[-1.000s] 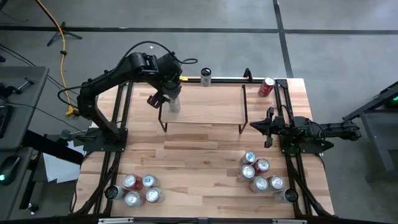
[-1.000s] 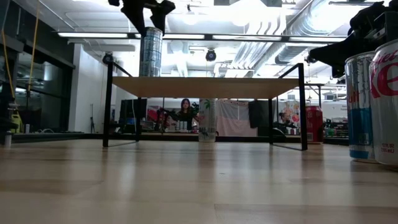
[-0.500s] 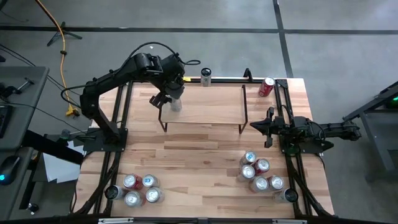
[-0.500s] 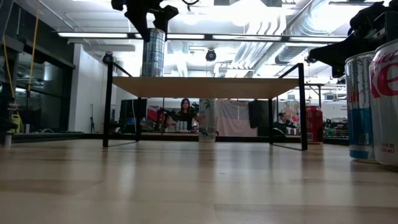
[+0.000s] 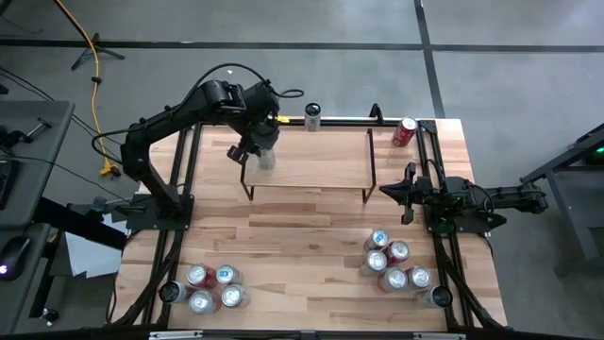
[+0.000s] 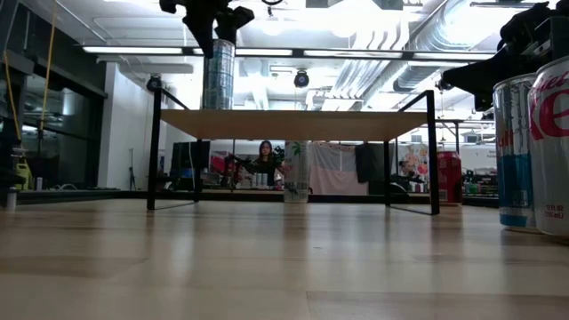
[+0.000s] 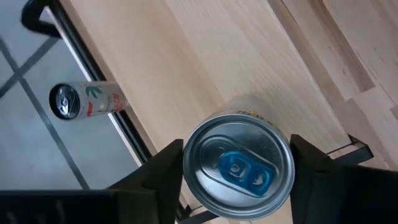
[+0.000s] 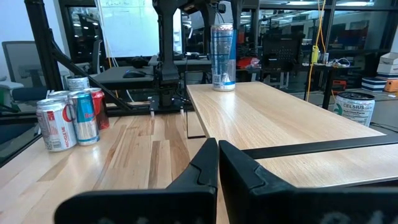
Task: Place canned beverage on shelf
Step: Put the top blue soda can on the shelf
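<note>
One tall silver can (image 5: 267, 156) stands upright on the shelf (image 5: 321, 170) near its left end, base on the plank — set there for placing. The left gripper (image 5: 255, 144) brackets its top, jaws flanking the rim; whether they grasp, I cannot tell. Its lid carries a blue tab. Rightward, the right gripper (image 5: 389, 191) waits beside the shelf — jaws clenched, empty.

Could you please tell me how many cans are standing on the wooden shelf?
1: a tall silver can at the left end of the light wood, black-legged shelf, beneath the left gripper.
</note>
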Robot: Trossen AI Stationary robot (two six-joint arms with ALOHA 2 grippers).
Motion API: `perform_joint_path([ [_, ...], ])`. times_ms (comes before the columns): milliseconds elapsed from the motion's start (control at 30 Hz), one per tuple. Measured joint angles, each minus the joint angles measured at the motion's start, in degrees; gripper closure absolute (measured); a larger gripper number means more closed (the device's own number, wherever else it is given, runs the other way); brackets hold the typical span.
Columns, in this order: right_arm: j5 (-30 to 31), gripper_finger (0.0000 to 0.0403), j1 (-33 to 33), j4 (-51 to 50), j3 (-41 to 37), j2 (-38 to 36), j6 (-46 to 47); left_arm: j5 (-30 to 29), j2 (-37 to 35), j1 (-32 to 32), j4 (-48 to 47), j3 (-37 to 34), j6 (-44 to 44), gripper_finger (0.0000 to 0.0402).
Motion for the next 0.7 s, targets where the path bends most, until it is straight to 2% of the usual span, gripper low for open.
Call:
perform_joint_path([
  [67,0.0,0.0402,0.0,0.0,0.0,0.0,0.0,-0.7,0.0,0.0,0.2,0.0,-3.3,0.0247],
  [200,0.0,0.0402,0.0,0.0,0.0,0.0,0.0,-5.9,0.1,0.0,2.1,-0.1,-19.3,0.0247],
  [333,0.0,0.0402,0.0,0.0,0.0,0.0,0.0,-10.1,0.2,0.0,1.2,-0.1,-30.8,0.0247],
  [700,0.0,0.0402,0.0,0.0,0.0,0.0,0.0,-10.5,-0.2,0.0,-5.6,0.1,-57.8,0.0246],
])
